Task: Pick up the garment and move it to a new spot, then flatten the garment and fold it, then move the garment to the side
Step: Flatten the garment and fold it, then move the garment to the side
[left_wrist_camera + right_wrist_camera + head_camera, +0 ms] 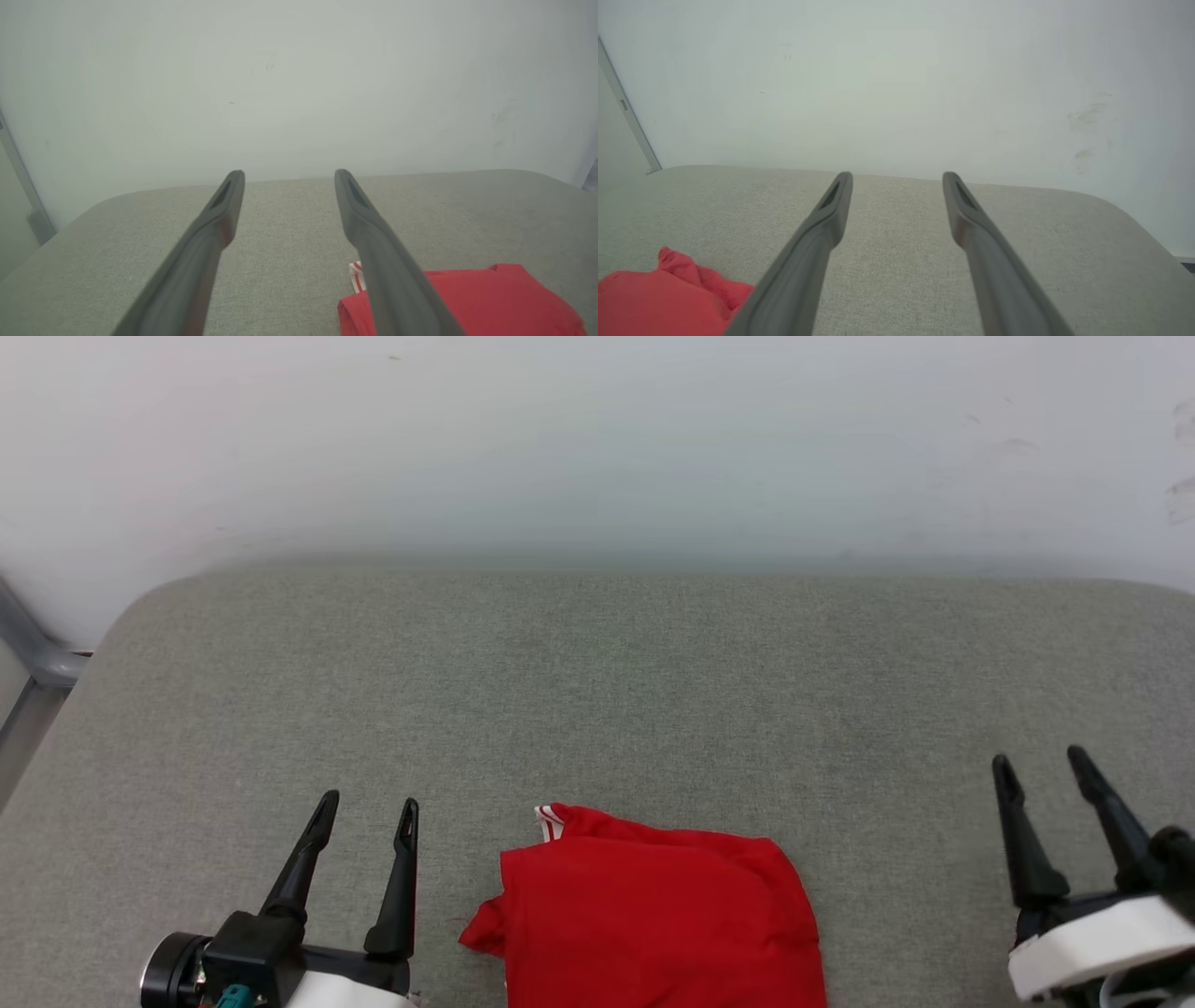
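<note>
- One grey metal bar point(37, 658) stands at the far left, beside the rounded corner of the grey woven surface point(597, 691) that we work on, and a pale wall point(597, 448) rises behind that surface.
- Next comes our left gripper point(369, 800), well above the near left of the surface. Its two dark fingers are spread apart and released, with nothing between them.
- A strip of bare grey fabric lies between that gripper and the garment point(653, 915).
- The garment rests bunched at the near middle of the surface, between our two grippers and touching neither. Its near part runs off the bottom of the head view.
- The side turned up is plain red, so we can read no lettering on it. A short piece of red-and-white striped trim point(549, 821) shows at its far left corner.
- In the left wrist view one finger crosses in front of the garment's left edge and hides part of it.
- Our right gripper point(1038, 756) hangs well to the right of the garment, fingers likewise spread and holding nothing.
- Faint dark smudges point(1184, 457) mark the wall at the far right.
</note>
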